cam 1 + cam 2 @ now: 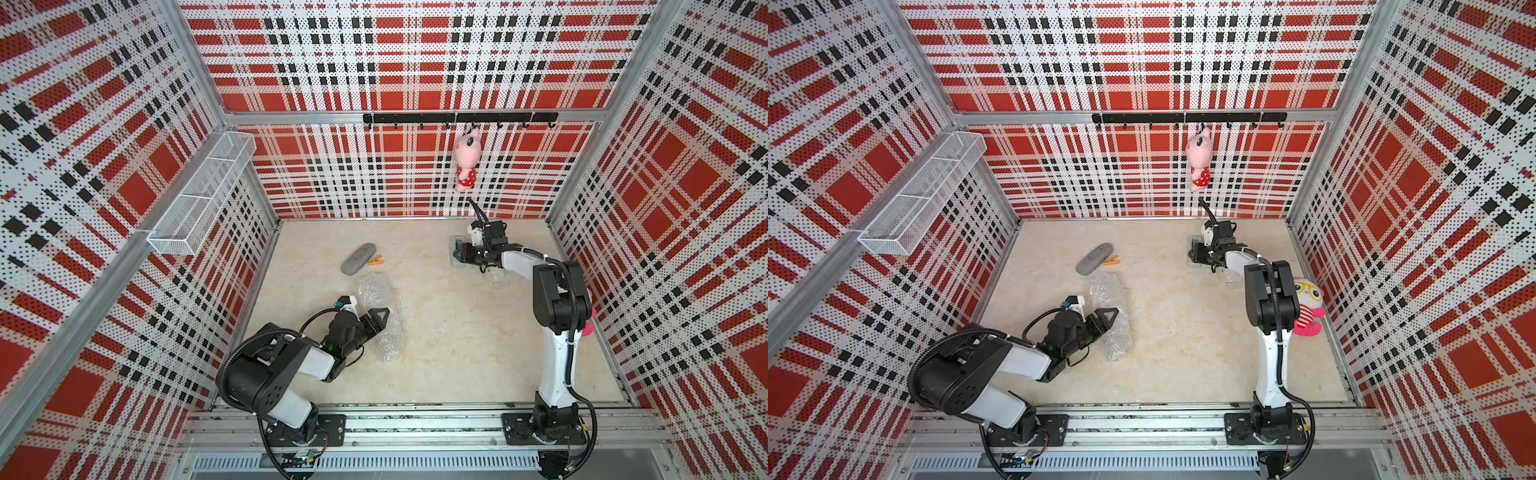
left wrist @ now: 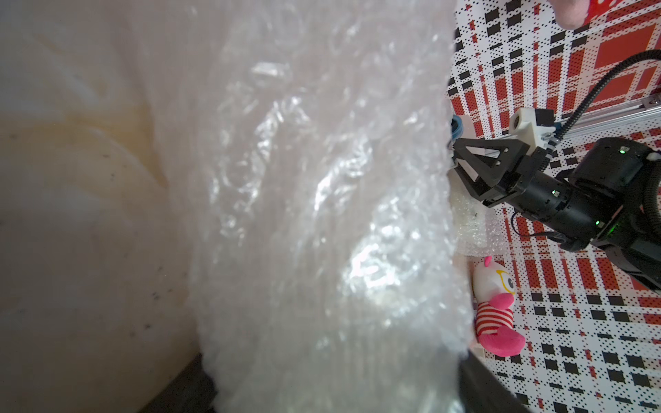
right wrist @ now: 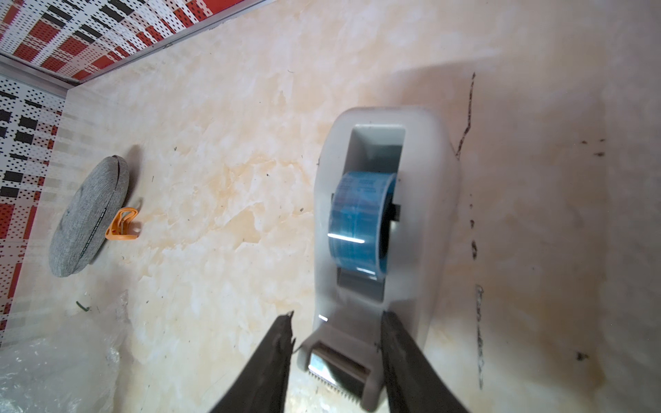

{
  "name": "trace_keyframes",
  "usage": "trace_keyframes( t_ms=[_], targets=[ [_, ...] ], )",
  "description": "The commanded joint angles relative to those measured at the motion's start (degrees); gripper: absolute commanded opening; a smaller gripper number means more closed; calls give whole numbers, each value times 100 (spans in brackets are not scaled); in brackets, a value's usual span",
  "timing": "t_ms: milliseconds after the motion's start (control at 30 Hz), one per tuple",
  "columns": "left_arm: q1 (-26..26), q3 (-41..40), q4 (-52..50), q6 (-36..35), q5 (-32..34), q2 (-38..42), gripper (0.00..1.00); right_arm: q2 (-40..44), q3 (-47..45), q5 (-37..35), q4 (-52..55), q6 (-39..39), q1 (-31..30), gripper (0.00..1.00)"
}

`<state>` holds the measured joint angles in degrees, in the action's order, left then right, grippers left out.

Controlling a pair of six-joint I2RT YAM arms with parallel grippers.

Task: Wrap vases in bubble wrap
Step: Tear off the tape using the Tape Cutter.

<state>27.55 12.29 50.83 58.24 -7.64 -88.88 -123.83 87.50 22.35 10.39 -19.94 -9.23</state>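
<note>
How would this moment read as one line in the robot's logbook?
left jaws: closed on bubble wrap bundle | right jaws: open, straddling tape dispenser at its cutter end

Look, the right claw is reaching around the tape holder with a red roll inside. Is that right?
Not quite: the roll is blue, not red. The right wrist view shows it inside the tape holder, with the right gripper reaching around the holder's cutter end.

Glossy clear plastic bubble wrap (image 2: 322, 214), matt grey cloth case (image 3: 89, 218) (woven look), smooth pale plastic tape dispenser (image 3: 429, 214)
</note>
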Motion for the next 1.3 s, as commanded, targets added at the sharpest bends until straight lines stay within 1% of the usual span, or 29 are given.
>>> trace_keyframes(
  t_ms=[0,267,567,767,1000,1133,1233,1267],
  targets=[
    [97,-78,-697,-69,-71,-165,45,-167,146,112,-103,-29,-26,44],
    [96,-87,-697,-67,-63,-159,44,-247,162,153,-164,-137,1,42],
    [84,-96,-699,-70,-64,-165,44,-256,20,376,-418,-348,43,41],
    [84,-87,-698,-76,-56,-195,44,-223,-224,660,-753,-567,141,40],
    [91,-43,-697,-85,-82,-245,44,-212,-268,709,-780,-581,181,38],
    [85,-34,-697,-89,-86,-243,44,-231,-310,777,-876,-650,216,36],
    [78,-21,-698,-91,-89,-253,44,-251,-322,845,-955,-705,221,31],
    [77,-17,-697,-95,-97,-256,44,-256,-322,865,-958,-711,226,30]
  ],
)
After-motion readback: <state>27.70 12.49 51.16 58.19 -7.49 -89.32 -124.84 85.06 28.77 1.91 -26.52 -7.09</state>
